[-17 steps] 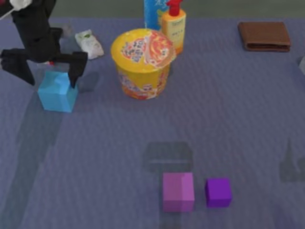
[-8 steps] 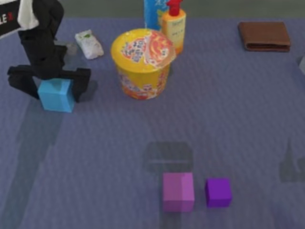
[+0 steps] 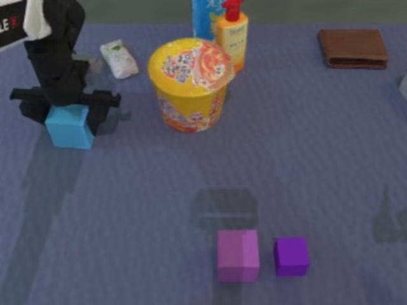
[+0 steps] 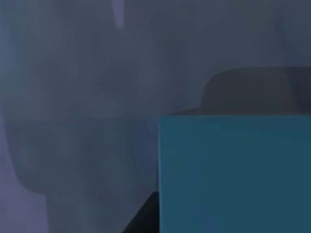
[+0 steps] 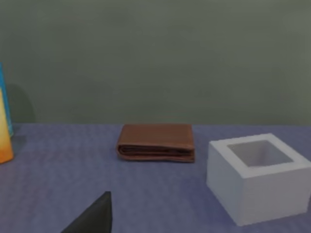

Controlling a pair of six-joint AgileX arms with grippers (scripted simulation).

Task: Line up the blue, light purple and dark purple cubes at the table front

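The blue cube (image 3: 68, 130) sits at the table's left, in front of a white packet. My left gripper (image 3: 67, 117) is down over it, one black finger on each side, shut on it. In the left wrist view the blue cube (image 4: 233, 174) fills the lower right of the frame, with a dark fingertip (image 4: 146, 218) against its edge. The light purple cube (image 3: 238, 255) and the smaller dark purple cube (image 3: 291, 256) stand side by side at the front, right of centre. My right gripper (image 5: 160, 230) is parked off the right edge, open, with one fingertip (image 5: 99, 213) showing.
A yellow noodle cup (image 3: 189, 82) stands right of the blue cube. Behind it are a pump bottle (image 3: 232, 35) and a blue carton (image 3: 205, 18). A white packet (image 3: 119, 57) lies at the back left and a brown wallet (image 3: 353, 48) at the back right. A white open box (image 5: 257, 177) is near the right gripper.
My left gripper came down over the blue cube and its fingers closed in on the cube's sides. The cube shifted slightly left. The purple cubes stayed put.
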